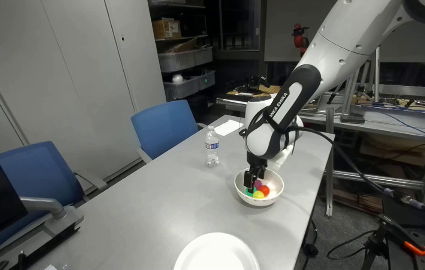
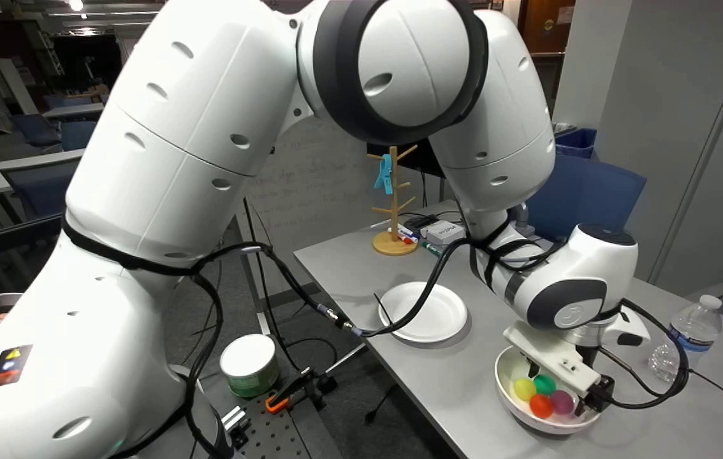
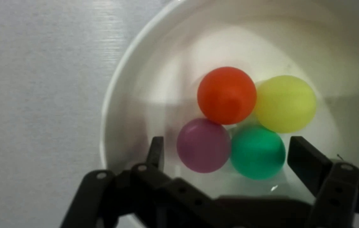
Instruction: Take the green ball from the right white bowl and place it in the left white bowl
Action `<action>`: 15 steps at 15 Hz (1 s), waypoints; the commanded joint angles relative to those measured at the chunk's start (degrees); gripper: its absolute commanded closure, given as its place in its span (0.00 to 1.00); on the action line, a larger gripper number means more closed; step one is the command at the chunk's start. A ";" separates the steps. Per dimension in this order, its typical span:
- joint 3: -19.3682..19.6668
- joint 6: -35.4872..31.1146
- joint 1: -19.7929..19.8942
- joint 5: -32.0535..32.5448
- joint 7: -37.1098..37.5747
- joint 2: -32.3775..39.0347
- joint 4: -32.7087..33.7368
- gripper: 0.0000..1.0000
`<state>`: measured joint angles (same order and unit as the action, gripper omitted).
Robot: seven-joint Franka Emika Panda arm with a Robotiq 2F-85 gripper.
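Note:
The green ball (image 3: pixel 258 152) lies in the deep right white bowl (image 3: pixel 111 107), against a purple ball (image 3: pixel 203 145). The bowl also shows in both exterior views (image 1: pixel 277 189) (image 2: pixel 508 386), with the green ball (image 2: pixel 544 384) in it. My gripper (image 3: pixel 225 145) is open and reaches down into this bowl. The purple and green balls appear between its fingers in the wrist view. The right-hand finger is close beside the green ball with a thin gap. The flat left white bowl (image 1: pixel 216 253) stands on the table, and it also shows in an exterior view (image 2: pixel 424 312).
A red-orange ball (image 3: pixel 227 95) and a yellow ball (image 3: pixel 285 104) touch the other balls in the deep bowl. A water bottle (image 1: pixel 212 146) stands near the bowl. A wooden stand (image 2: pixel 394 204) and markers are at the table's far end. A cable (image 2: pixel 425 293) hangs along the arm.

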<state>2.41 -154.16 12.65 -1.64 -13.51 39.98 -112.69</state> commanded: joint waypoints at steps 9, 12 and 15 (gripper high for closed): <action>-0.59 0.72 0.23 -0.12 2.27 4.34 5.08 0.00; -0.56 0.79 0.26 -0.19 2.71 4.34 5.30 0.03; -0.12 0.75 -0.06 0.08 3.34 3.90 4.77 0.00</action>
<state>2.12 -154.16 12.64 -1.65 -11.33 42.73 -109.51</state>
